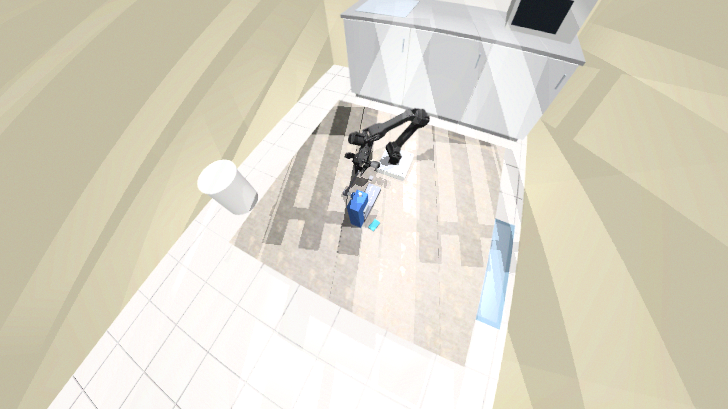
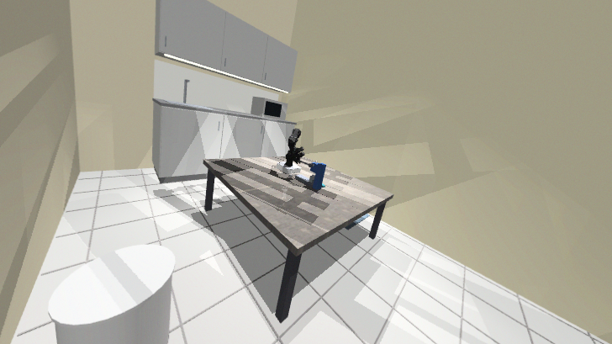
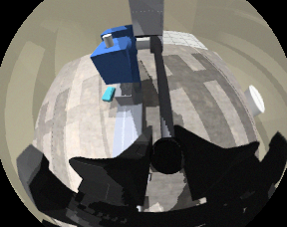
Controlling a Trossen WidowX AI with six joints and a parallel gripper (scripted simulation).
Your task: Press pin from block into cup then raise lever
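Here at the table (image 1: 408, 286) (image 2: 288, 226), the gripper (image 1: 358, 167) (image 2: 299, 156) (image 3: 162, 128) is clamping the round black knob (image 3: 166, 156) at the end of the press lever (image 3: 162, 95), the knob sitting between its two fingers. The lever is running from the knob to the side of the blue press (image 1: 357, 209) (image 2: 319, 176) (image 3: 115, 66), which is standing upright on the table.

Below the blue head, a small grey piece, apparently the block (image 3: 126, 94), is resting at the far end of the pale press bed (image 3: 127, 130). Its pin is too small to make out, so I'm not able to call its alignment with the punch. The cup is not showing itself clearly either, and whether it is holding a pin, I cannot tell.

Just beside the press, a small cyan piece (image 1: 374, 224) (image 3: 109, 94) is lying on the table. Over by the wall, the sink (image 1: 387, 5) is sitting in the counter (image 1: 456, 28) (image 2: 216, 111), and the microwave (image 1: 582, 1) (image 2: 257, 107) is showing a dark front, its inside hidden.
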